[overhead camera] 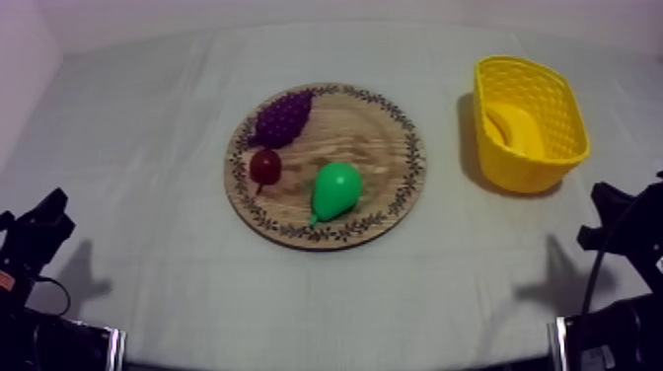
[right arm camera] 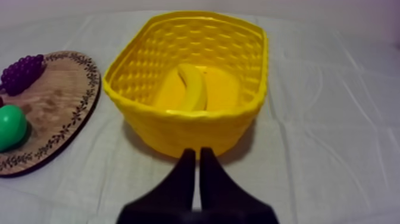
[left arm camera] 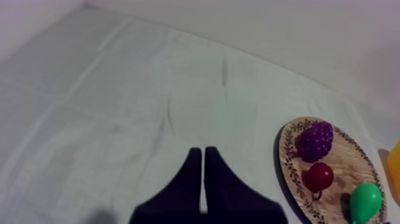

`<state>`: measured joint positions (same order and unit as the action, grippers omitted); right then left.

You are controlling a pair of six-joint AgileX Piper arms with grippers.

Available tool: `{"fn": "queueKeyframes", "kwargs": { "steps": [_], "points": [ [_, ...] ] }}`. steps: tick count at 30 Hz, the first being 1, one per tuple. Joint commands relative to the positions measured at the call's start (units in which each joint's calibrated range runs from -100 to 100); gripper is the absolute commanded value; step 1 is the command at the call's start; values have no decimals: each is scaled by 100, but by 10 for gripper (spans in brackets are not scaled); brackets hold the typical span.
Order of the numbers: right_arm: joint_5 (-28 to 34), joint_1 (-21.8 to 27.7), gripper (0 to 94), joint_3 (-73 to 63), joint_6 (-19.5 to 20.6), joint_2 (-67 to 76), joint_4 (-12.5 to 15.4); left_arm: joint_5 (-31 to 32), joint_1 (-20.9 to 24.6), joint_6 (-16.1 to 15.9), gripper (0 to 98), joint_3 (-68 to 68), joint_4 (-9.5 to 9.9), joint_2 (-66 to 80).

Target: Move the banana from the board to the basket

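Note:
The banana (overhead camera: 513, 125) lies inside the yellow basket (overhead camera: 552, 158) at the table's right; from the right wrist the banana (right arm camera: 191, 86) rests on the floor of the basket (right arm camera: 178, 128). The round wooden board (overhead camera: 385, 128) in the middle carries a bunch of grapes (overhead camera: 283, 117), a small red fruit (overhead camera: 264, 166) and a green pear (overhead camera: 336, 189). My left gripper (overhead camera: 51, 205) sits low at the left, and its fingers lie together as a narrow wedge (left arm camera: 203, 156) over bare cloth. My right gripper (overhead camera: 604, 193) is raised at the right, shut (right arm camera: 197, 156), just in front of the basket.
Grey-white cloth covers the table, with open room left of the board (left arm camera: 291, 173) and between the board (right arm camera: 65, 101) and the basket. From the left wrist, the grapes (left arm camera: 315, 140), red fruit (left arm camera: 319, 176) and pear (left arm camera: 364, 201) show on the board.

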<state>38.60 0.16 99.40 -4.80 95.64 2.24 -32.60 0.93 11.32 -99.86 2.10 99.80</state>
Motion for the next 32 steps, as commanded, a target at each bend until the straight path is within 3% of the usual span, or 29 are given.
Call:
{"fn": "queueKeyframes", "kwargs": {
  "steps": [1,8,32],
  "points": [
    [-45,7,4,10,-213,3,-56,2,-3,-1,1,-3,-2,3],
    [-75,14,4,25,-792,3,-96,2,-3,-1,1,-3,-2,3],
    [-78,15,4,26,-739,3,-99,2,-3,-1,1,-3,-2,3]
  ]
}}
